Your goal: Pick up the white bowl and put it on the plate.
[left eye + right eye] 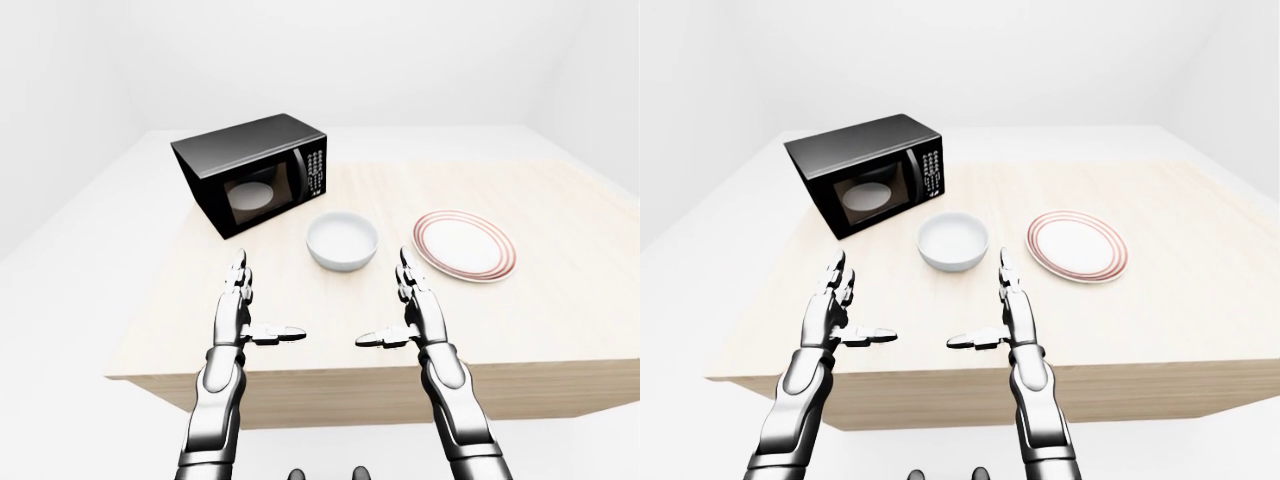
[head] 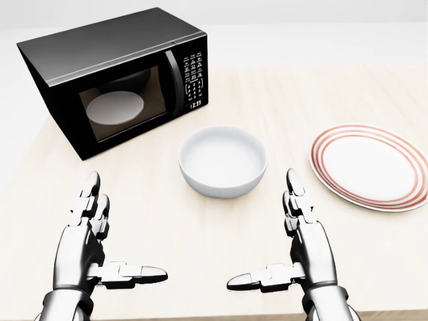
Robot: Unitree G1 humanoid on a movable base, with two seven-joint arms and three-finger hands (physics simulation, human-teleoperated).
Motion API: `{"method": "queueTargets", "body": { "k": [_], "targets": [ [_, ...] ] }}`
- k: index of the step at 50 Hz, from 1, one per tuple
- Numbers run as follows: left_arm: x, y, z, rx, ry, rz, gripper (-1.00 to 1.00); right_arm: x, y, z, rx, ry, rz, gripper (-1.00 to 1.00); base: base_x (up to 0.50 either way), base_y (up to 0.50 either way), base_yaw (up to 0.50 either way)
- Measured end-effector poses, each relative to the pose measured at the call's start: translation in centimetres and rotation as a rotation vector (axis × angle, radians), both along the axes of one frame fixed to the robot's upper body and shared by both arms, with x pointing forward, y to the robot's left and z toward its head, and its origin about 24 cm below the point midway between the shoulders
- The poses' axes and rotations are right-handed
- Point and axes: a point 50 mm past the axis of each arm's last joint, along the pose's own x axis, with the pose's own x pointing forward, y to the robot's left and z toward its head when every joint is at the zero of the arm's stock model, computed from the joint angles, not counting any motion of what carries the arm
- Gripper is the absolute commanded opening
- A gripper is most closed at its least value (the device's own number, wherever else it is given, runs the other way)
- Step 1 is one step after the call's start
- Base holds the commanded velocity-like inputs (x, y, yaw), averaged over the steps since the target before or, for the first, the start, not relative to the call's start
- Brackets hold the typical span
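The white bowl [image 2: 223, 162] stands upright and empty on the pale wooden table [image 2: 200, 227], in the middle of the head view. To its right lies the white plate [image 2: 371, 166] with red rings on its rim. My left hand [image 2: 100, 241] hovers open at the lower left, fingers pointing up the picture, thumb turned inward. My right hand [image 2: 284, 244] mirrors it at the lower right, open too, its fingertips just below the bowl's right side. Neither hand touches anything.
A black microwave [image 2: 117, 77] with its door closed sits at the upper left, close to the bowl; a white dish shows through its window. The table's near edge [image 1: 350, 385] runs just below my wrists. White floor and walls surround the table.
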Motion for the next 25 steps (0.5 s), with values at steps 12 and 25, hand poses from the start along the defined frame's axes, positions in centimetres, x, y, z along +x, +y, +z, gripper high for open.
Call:
{"method": "queueTargets", "body": {
  "k": [12, 25],
  "targets": [
    [-0.01, 0.0, 0.03, 0.0, 0.0, 0.0, 1.0, 0.02, 0.06, -0.03, -0.004, -0.001, 0.002, 1.0, 0.27, 0.0, 0.0],
    [-0.03, -0.01, 0.02, 0.0, -0.001, -0.001, 1.0, 0.0, 0.07, -0.04, -0.008, -0.003, 0.004, 1.0, 0.27, 0.0, 0.0]
  ]
}}
